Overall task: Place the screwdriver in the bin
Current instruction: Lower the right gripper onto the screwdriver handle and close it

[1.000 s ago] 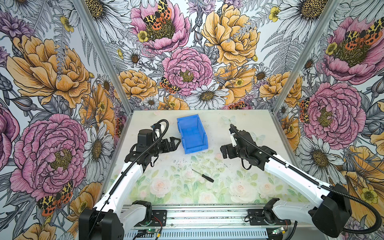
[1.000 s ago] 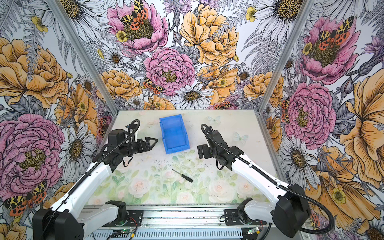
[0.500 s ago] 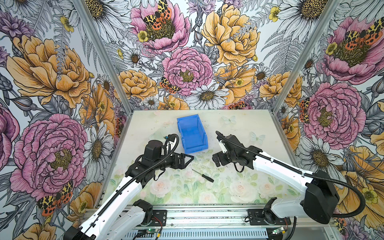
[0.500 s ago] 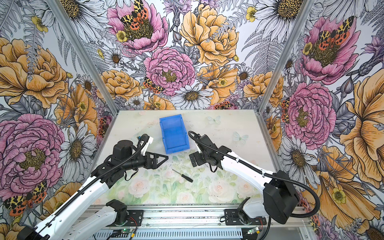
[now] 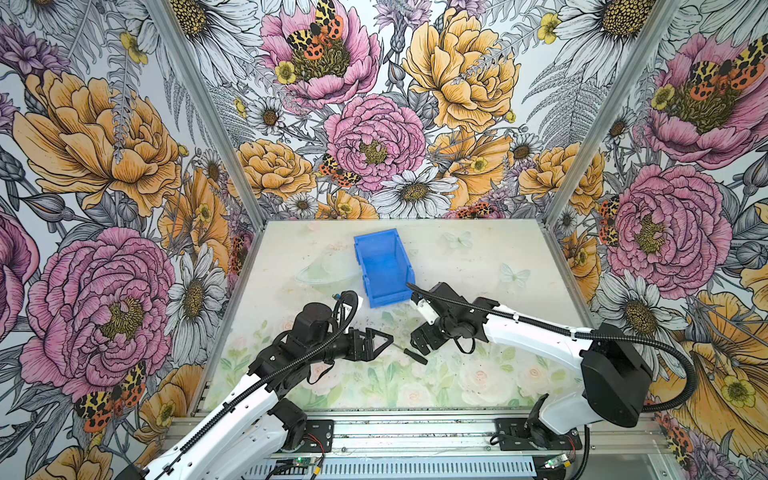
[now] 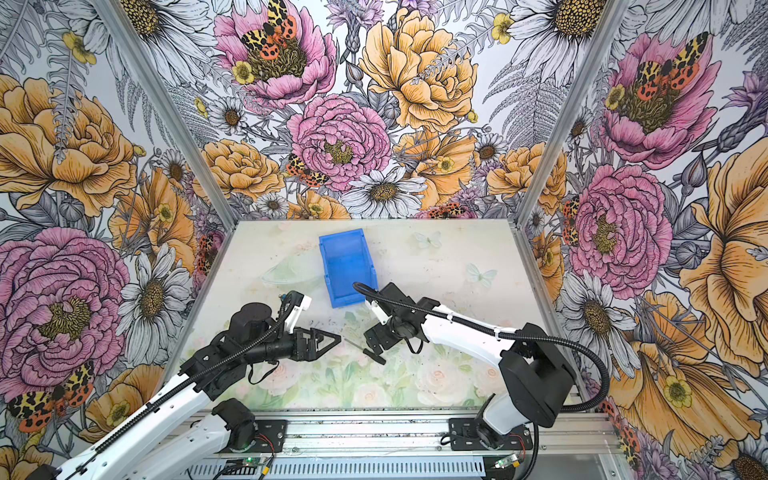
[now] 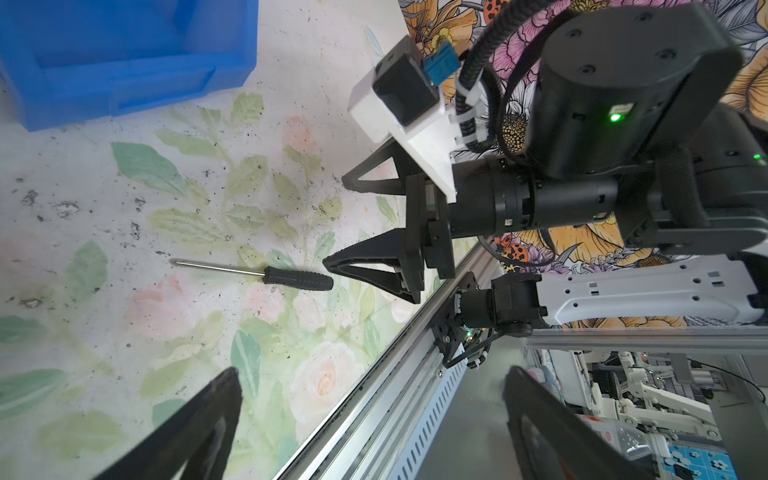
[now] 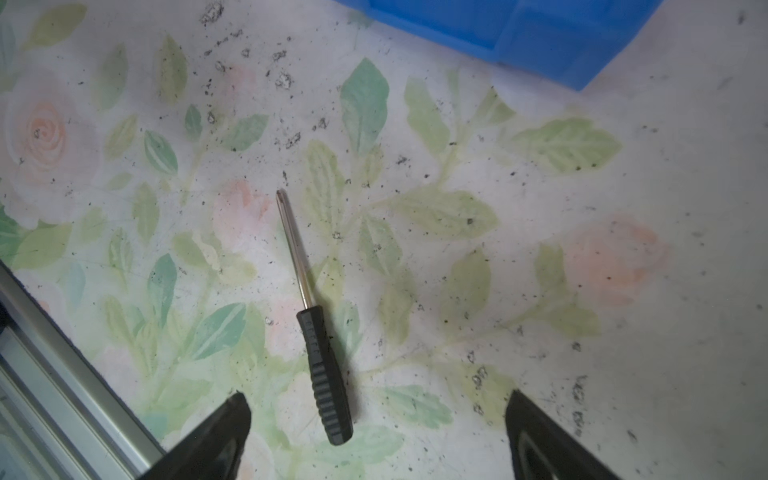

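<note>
So, the screwdriver (image 5: pixel 411 354) is seen lying flat on the table (image 5: pixel 478 257), parked between the two grippers in both top views. Not picked up yet, nothing is gripped by either arm.

The right gripper (image 8: pixel 376 401) is spread wide, released, and it's lined up with the handle: in the right wrist view the butt end of the black handle is caught in the gap between the two fingers, a bit nearer one of them, with the metal shaft pointed straight away from the gripper. From the left wrist view one right fingertip (image 7: pixel 328 262) is shown just beside the handle's end. Whether it's actually touched can't be told.

The left gripper (image 5: pixel 384 347) is also wide open with nothing in it, and is pointed at the shaft tip from the opposite side, close but apart.

The bin (image 5: pixel 388 299) is found past both grippers, on the far side of the right one, upright on the table, with its nearest wall near the right wrist. The screwdriver is kept well apart from it.
</note>
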{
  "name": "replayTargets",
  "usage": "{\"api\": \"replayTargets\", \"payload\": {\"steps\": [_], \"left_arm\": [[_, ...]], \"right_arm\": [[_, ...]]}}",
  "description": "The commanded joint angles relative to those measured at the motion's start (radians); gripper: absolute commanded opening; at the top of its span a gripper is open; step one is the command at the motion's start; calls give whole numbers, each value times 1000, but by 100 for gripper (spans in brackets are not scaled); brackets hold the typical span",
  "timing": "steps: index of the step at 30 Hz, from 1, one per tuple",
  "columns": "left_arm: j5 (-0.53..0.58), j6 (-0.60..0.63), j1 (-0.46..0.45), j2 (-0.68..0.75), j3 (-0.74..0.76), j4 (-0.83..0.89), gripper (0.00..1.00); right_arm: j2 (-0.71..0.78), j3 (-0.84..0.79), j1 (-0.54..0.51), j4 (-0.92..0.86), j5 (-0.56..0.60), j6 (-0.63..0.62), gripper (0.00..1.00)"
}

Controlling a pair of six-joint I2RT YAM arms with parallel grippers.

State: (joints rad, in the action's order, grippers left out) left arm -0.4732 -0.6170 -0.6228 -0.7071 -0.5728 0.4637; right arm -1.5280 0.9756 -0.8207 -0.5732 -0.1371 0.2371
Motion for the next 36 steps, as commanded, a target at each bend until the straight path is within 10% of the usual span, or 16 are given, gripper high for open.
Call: {"api": "replayTargets", "payload": {"steps": [1, 36], "left_arm": [[40, -49, -27, 9, 17, -29, 99], [169, -68, -74, 57, 78, 30, 99]], "right_arm": [[-31, 11, -26, 40, -32, -7, 96], [-192, -81, -57, 136, -65, -4, 46]]}}
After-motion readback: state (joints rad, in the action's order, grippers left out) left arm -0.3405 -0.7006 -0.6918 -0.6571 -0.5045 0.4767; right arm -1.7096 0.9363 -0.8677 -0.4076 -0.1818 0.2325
